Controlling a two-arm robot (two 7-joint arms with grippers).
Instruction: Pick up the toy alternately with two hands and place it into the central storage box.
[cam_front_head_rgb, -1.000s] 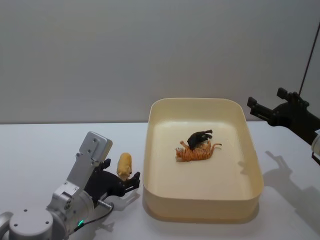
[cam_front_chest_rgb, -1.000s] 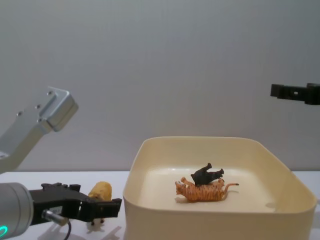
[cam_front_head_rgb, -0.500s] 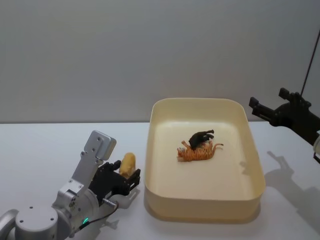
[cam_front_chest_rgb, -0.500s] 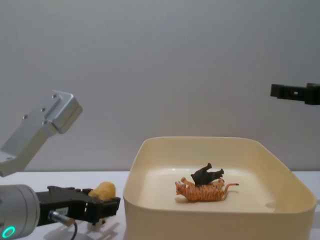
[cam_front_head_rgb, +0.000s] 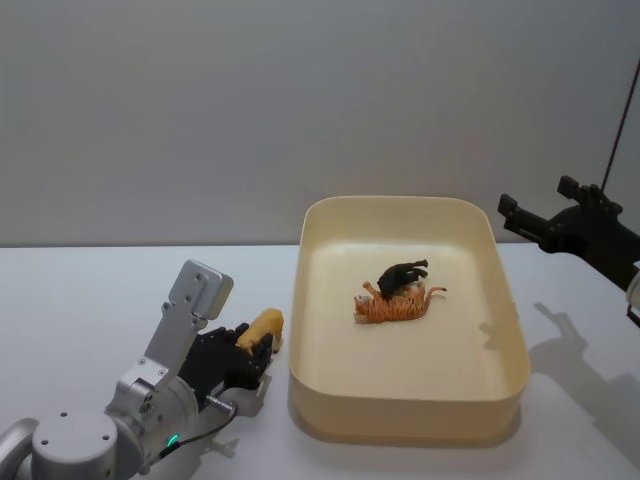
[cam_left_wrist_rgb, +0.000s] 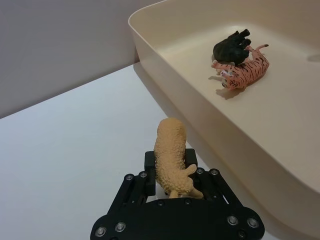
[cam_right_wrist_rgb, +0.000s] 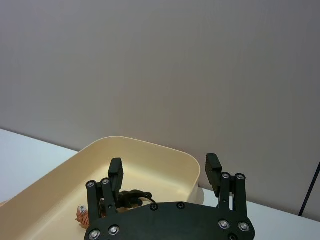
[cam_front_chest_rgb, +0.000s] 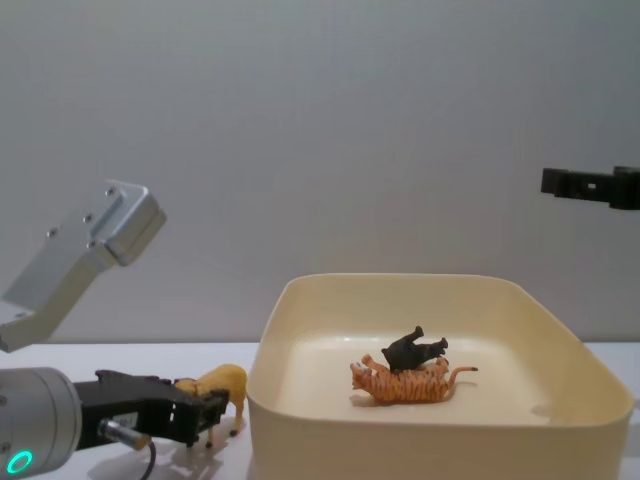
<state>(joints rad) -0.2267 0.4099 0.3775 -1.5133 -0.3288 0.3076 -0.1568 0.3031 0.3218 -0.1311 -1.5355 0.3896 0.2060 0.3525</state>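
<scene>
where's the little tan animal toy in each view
Head view: the tan toy sits at the left gripper, just left of the cream box.
Left wrist view: the toy lies between the fingers, low in the picture's middle.
Right wrist view: not in it.
Chest view: the toy stands at the lower left.
Shared landmark: the box's left wall.

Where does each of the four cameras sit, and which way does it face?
Head: high, looking down on the storage box; left gripper, right gripper.
Chest: low, looking across the table at the box's wall.
Left wrist: behind its fingers, on the tan animal figure.
Right wrist: raised, right of the box, facing the back wall.
All four share the tiger figure.
</scene>
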